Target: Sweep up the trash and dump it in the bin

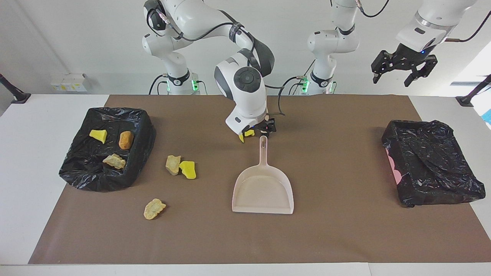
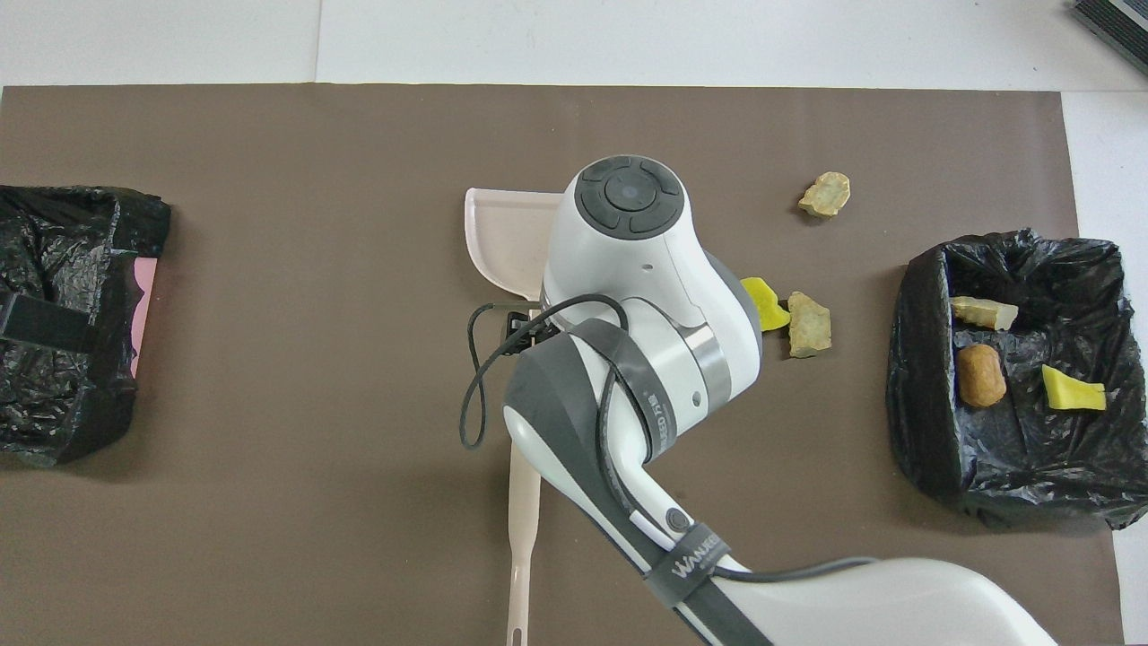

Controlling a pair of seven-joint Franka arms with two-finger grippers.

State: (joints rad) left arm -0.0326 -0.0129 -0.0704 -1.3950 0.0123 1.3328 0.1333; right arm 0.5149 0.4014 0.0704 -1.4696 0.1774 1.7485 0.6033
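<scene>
Surface in white, covered almost wholly by a brown mat, with two robot arms standing at one long edge. Two bins lined in black plastic sit on the mat. The bin at the right arm's end already holds three bits of trash: a yellow sponge chunk, an orange-brown lump and a tan lump. The bin at the left arm's end looks empty. The left end effector waits high over that end, spread wide and holding nothing. A beige dustpan lies flat mid-mat, its handle pointing toward the robots. The right end effector hangs low just over the handle's tip; I cannot tell whether it is wide or narrow, though the pan appears free of it. The beige handle of a brush shows nearer the robots. Four pieces remain loose: a tan piece touching a yellow one between pan and filled bin, another tan piece farther from the robots, and a yellow chunk beside the right end effector. The sweep should go best with the brush gripped firmly, the pan's lip kept flat, and short strokes gathering the touching pair first.
</scene>
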